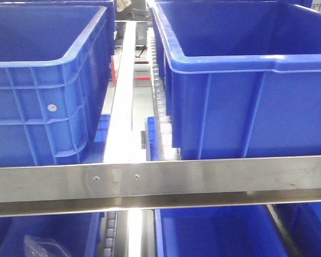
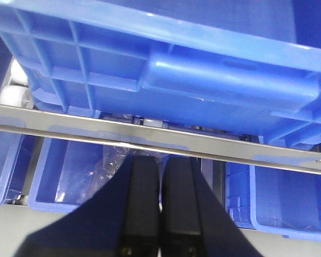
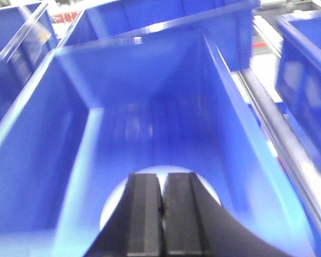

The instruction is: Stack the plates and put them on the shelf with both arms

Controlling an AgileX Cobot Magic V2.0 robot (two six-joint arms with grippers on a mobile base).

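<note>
I'm moving my right gripper [image 3: 161,211], jaws pressed together and empty, over a plate [image 3: 115,201] lying flat inside the blue bin [image 3: 69,160], likely lining up a pick. My left gripper [image 2: 160,206], also closed empty, is waiting below the shelf rail [image 2: 150,136].

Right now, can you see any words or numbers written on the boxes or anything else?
No readable text anywhere.
Blue bins: plain, no labels or numbers showing.
Metal rail: only two screws, no writing.
Plate in the bin under the right gripper: plain, and this view is blurred.
</note>
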